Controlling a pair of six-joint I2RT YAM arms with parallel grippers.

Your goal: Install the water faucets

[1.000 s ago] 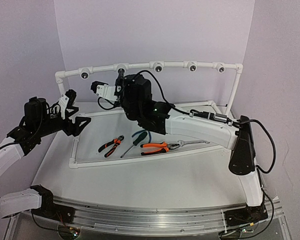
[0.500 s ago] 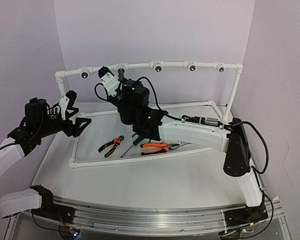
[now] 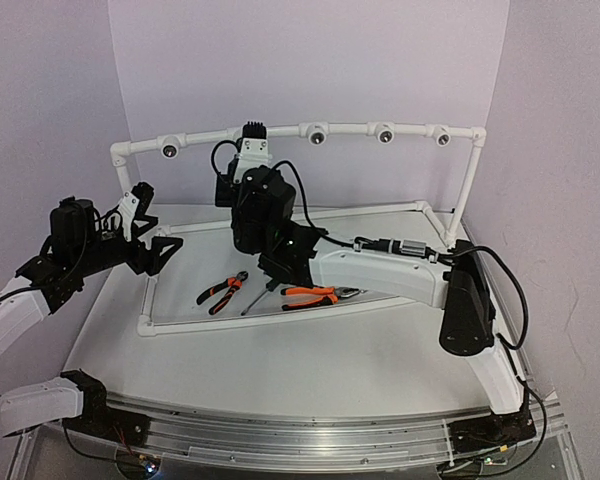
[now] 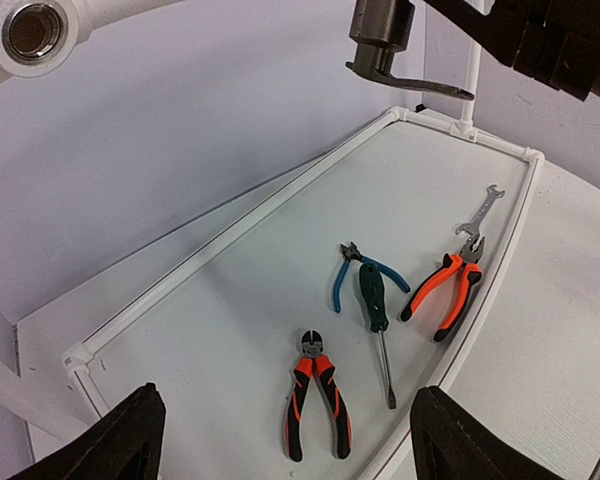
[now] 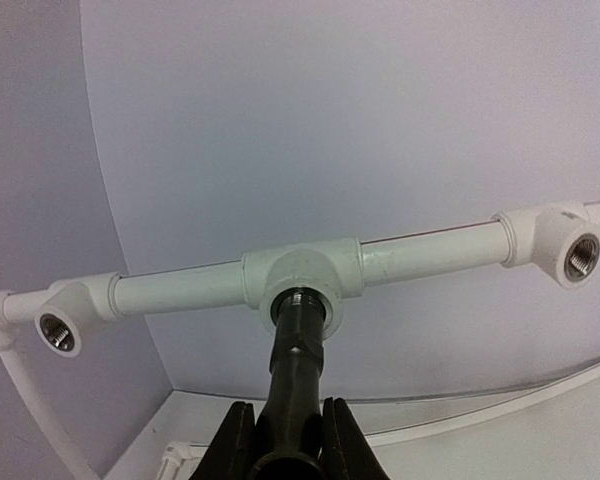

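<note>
Right gripper (image 5: pixel 288 430) pinches the black tap (image 5: pixel 297 360); only its wrist view shows the tip in the socket (image 5: pixel 302 290). Left gripper (image 4: pixel 285 440) is open.

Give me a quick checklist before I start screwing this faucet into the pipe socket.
1. Grip: right pincer shut on the faucet: ok.
2. Placement: the faucet's threaded end sits at the mouth of the tee socket: ok.
3. Threads engaged: cannot tell, the socket rim hides them.
4. Alignment: the faucet looks straight with the socket in the right wrist view: ok.
5. Left pincer open, empty, off to the side of the pipe: ok.
</note>
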